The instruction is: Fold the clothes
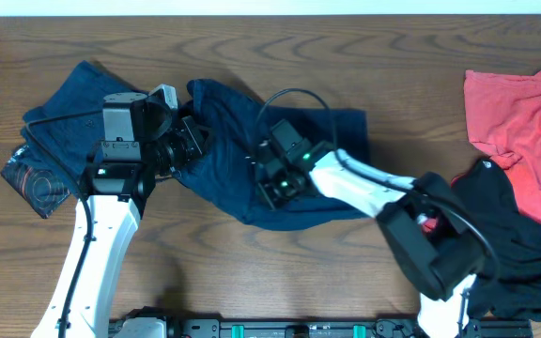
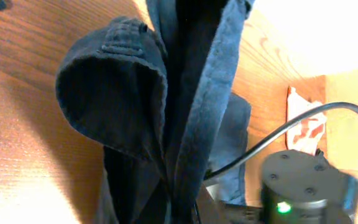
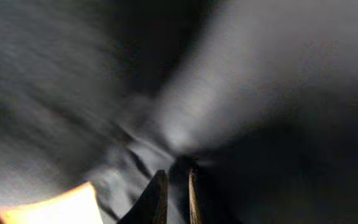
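Pinching a fold of the limp dark navy blue cloth garment (image 3: 260,81) at the bottom centre of the right wrist view: right gripper (image 3: 178,193), its two fingers almost tip to tip, only a thin slit between them, creases fanning out from that spot across the frame. Elsewhere in that view just dark, blurred cloth and a sliver of orange-brown wooden table (image 3: 51,208) at lower left.

In the left wrist view, navy garment standing up from the bottom centre as a bunched column, one hemmed flap curling over at upper left. Fingers of the left gripper (image 1: 193,141) hidden under the cloth in this view, so no telling how far apart. Beyond the cloth, at lower right, the right arm's round grey wrist housing (image 2: 300,190) with a green light, a cable (image 2: 291,124) arcing above.

Seen only from overhead: left gripper at the navy garment's left edge, right gripper at its middle, the garment spread across the centre of the frame. Further out, a folded dark navy blue piece (image 1: 73,108) at upper left, a coral-red printed T-shirt (image 1: 519,117) at upper right, a crumpled black garment (image 1: 524,253) touching it at lower right.
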You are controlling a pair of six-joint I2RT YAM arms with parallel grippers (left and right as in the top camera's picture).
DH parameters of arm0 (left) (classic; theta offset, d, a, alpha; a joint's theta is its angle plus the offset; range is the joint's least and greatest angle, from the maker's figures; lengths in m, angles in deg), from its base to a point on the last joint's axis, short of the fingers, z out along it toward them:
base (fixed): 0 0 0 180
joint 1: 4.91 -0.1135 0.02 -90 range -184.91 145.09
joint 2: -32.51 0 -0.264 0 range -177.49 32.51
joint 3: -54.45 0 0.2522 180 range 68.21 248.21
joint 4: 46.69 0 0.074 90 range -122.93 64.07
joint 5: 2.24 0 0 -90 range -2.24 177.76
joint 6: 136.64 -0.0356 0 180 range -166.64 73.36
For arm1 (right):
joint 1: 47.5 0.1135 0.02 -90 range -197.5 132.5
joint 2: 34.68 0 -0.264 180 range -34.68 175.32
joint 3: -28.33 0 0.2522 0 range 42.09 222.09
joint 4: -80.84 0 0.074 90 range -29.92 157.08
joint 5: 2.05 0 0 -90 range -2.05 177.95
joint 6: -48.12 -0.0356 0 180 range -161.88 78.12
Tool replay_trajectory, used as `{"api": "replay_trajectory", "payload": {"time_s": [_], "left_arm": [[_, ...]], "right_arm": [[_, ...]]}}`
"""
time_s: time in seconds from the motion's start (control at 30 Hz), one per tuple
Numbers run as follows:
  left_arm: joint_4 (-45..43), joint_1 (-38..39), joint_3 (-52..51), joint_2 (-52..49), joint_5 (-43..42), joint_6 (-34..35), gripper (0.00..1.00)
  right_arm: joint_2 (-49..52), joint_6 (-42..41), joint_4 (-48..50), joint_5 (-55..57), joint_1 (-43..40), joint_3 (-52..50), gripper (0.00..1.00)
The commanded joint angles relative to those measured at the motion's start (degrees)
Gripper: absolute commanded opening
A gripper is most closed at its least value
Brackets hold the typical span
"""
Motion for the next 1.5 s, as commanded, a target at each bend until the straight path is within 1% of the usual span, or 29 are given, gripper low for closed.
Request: {"api": "replay_trajectory", "payload": {"time_s": [0.0, 0.13, 0.23, 0.33, 0.5, 0.57, 0.63, 0.73, 0.8, 0.93, 1.03, 1.13, 1.27, 1.37, 1.47], "left_arm": [[-0.3, -0.2, 1.4, 0.6, -1.1, 0.7, 0.06], [-0.3, -0.2, 1.4, 0.6, 0.3, 0.7, 0.06], [-0.3, -0.2, 1.4, 0.6, 0.3, 0.7, 0.06], [-0.3, -0.2, 1.4, 0.6, 0.3, 0.7, 0.06], [-0.6, -0.2, 1.4, 0.6, 0.3, 0.7, 0.06], [-1.0, -0.2, 1.4, 0.6, 0.3, 1.0, 0.06], [-1.7, -0.1, 1.4, 0.6, 0.3, 2.7, 0.06], [-3.0, 1.2, 1.4, 0.6, 0.2, 6.1, 0.06], [-4.6, 3.4, 1.4, 0.5, 0.0, 8.9, 0.06], [-11.0, 10.3, 1.4, -0.2, 0.4, 10.3, 0.06], [-14.2, 16.0, 1.4, -1.5, 4.0, 14.5, 0.06], [-14.8, 21.4, 1.4, -4.1, 8.7, 18.4, 0.06], [-17.8, 26.8, 1.4, -9.3, 9.6, 23.1, 0.06], [-24.0, 30.1, 1.4, -13.7, 9.6, 23.4, 0.06], [-31.8, 32.3, 1.4, -17.5, 9.6, 26.2, 0.06]], "right_arm": [[-7.1, -0.6, -5.3, 12.5, -5.7, 1.3, 0.12], [-12.3, 0.5, -12.6, 17.1, -12.2, 1.3, 0.14], [-12.8, 3.1, -17.5, 17.1, -16.2, 1.1, 0.13], [-11.8, 3.3, -20.0, 18.4, -19.2, -1.0, 0.12], [-10.7, 2.8, -18.1, 18.8, -20.4, -7.5, 0.11], [-10.6, 0.7, -15.8, 19.2, -20.4, -10.7, 0.11], [-10.6, -2.2, -13.4, 19.6, -20.4, -13.7, 0.11], [-10.6, -2.7, -9.4, 19.3, -20.3, -16.9, 0.11], [-10.6, -2.7, -7.4, 18.3, -19.8, -18.7, 0.11], [-10.6, -2.8, -5.2, 15.8, -18.5, -20.5, 0.11], [-10.6, -3.3, -5.0, 15.7, -17.3, -20.6, 0.1], [-10.6, -3.7, -5.0, 15.6, -16.7, -20.6, 0.1], [-10.6, -3.8, -5.0, 15.6, -16.2, -20.6, 0.1], [-10.6, -3.8, -5.3, 15.5, -16.2, -20.6, 0.1], [-10.6, -3.8, -5.6, 15.3, -16.2, -20.6, 0.09]]}}
